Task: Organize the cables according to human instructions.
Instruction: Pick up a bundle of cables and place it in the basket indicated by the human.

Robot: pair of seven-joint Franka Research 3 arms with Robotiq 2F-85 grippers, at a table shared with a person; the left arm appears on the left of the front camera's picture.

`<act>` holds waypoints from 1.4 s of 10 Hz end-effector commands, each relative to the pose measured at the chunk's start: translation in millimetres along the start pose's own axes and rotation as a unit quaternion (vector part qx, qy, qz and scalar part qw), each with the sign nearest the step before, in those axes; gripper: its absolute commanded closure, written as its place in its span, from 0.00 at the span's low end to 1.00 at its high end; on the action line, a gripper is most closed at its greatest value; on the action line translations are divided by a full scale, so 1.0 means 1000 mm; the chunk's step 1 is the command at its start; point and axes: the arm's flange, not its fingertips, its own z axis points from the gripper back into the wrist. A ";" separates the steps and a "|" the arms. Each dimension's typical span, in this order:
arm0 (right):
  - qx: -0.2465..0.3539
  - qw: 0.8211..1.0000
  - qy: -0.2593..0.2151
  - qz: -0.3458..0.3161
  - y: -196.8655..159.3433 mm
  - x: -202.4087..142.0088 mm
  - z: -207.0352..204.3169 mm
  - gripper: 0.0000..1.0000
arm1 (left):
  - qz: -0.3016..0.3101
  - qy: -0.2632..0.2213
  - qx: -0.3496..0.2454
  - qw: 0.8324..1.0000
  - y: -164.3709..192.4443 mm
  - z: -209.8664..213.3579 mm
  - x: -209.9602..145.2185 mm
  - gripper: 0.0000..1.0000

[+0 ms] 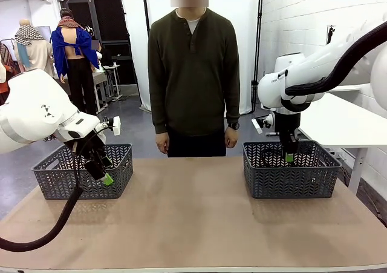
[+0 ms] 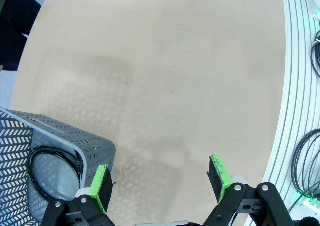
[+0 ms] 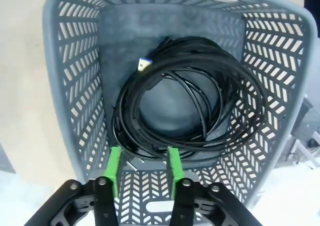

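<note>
Several coiled black cables point(image 3: 200, 131) lie piled on the floor of the right grey basket point(image 3: 75, 85), one with a blue plug end point(image 3: 145, 64). My right gripper point(image 3: 144, 167) hangs over that basket point(image 1: 290, 179) with its jaws partly apart. Nothing sits between its green pads point(image 3: 114, 168), and the coil's rim lies just past the tips. Another coiled cable point(image 2: 31, 168) rests in the left grey basket point(image 2: 95, 146). My left gripper point(image 2: 161, 181) is wide open and holds nothing, above the table beside the left basket point(image 1: 66, 176). In the front view my grippers are the left gripper point(image 1: 104, 176) and the right gripper point(image 1: 290, 156).
A person point(image 1: 193, 73) stands at the far side of the table, between the baskets, arms down. The tan tabletop point(image 1: 193, 224) stretches between the two baskets. Thin black cords point(image 2: 305, 166) lie beyond the table's ribbed edge in the left wrist view.
</note>
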 end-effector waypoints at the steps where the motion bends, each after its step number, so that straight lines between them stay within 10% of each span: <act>1: -0.003 1.000 -0.016 -0.008 -0.009 0.000 0.000 0.00 | 0.001 0.002 -0.003 1.000 0.000 0.002 0.001 0.00; 14: -0.003 1.000 -0.007 -0.021 -0.006 0.000 0.011 0.00 | 0.001 0.002 -0.003 1.000 0.000 0.002 0.001 0.00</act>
